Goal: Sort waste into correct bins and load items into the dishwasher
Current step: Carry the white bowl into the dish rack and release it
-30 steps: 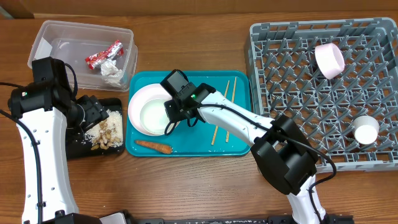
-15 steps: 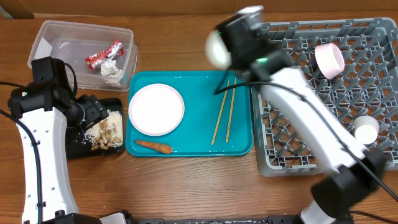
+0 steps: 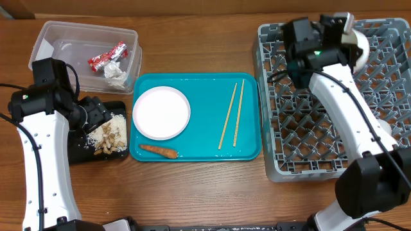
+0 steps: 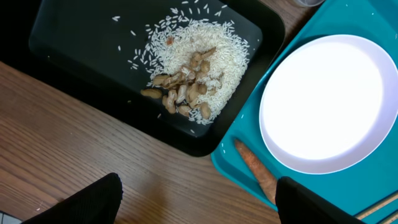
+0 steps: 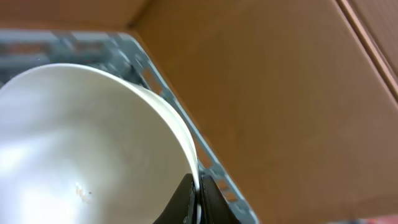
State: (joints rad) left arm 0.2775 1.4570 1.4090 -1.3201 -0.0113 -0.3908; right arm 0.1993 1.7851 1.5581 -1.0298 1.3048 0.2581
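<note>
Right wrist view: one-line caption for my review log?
Right end effector pinching the rim of a white bowl over the grey dish rack.

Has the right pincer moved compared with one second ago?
Yes. The right pincer went from above the teal tray, rightwards and away, to the far edge of the rack, shut on a bowl.

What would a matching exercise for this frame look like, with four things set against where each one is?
Things:
1. carrot piece
2. foil wrapper
3. rice with scraps
4. white bowl

Places:
A. in the clear tub
B. pinched by its rim in the right hand, over the dish rack
C. on the teal tray
D. on the black tray

Pairs: 1-C, 2-A, 3-D, 4-B
</note>
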